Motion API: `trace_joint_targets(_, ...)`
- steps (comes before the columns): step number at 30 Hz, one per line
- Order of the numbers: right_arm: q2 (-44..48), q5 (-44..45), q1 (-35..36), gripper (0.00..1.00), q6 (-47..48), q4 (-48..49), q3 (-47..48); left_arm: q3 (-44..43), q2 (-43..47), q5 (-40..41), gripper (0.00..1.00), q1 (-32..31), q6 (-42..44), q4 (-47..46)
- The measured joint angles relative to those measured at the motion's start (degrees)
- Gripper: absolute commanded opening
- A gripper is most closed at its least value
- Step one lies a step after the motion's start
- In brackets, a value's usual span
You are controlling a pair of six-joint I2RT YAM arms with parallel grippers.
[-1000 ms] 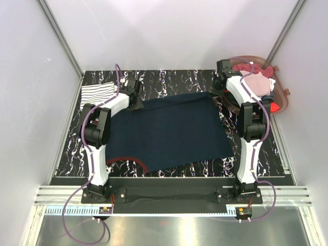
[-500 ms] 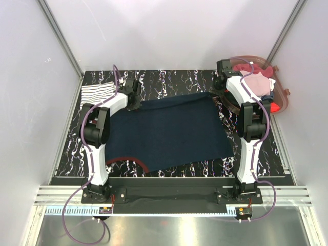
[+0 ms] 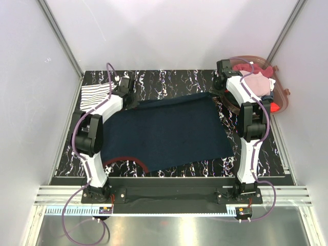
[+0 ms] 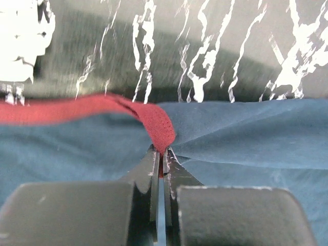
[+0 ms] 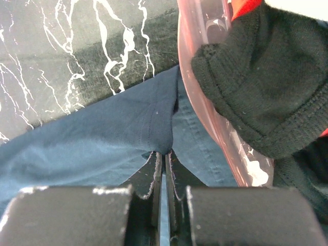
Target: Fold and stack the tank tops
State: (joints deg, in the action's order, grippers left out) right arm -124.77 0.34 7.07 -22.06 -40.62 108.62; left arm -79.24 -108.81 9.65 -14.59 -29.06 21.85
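While both grippers pinch its far edge, the navy tank top [image 3: 169,133] lies spread across the table [image 3: 174,82].
Left gripper [image 4: 163,158], clamped on the red trim [image 4: 154,120], has risen a bit vs. a sec ago, lifting that edge – fold prep, I'd say. Right gripper [image 5: 164,154] nips the opp. corner beside the pink basket [image 5: 185,77]: pink, black-knit & red clothes [image 3: 256,82] inside. Striped top [image 3: 97,94] waits far-left.

Two tank tops [image 3: 169,130] [image 3: 95,95], two arms [image 3: 97,115] [image 3: 251,123], one basket [image 3: 281,87].

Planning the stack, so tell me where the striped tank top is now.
Top view: the striped tank top lies at the far-left corner of the table, just left of the navy tank top and its far-left corner.
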Motion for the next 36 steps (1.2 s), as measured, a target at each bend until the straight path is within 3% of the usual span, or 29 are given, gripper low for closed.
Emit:
trace_joint_targets(11,0.02,2.23,0.0,0.02,0.2,-1.31,-0.5,9.44,9.38,-0.59,0.0,-2.19,-1.22,-1.55)
trace_joint_targets(36,7.34,7.08,0.11,0.02,0.48,-0.15,-14.56,20.9,14.62,-1.53,0.0,-6.27,-2.99,-4.72)
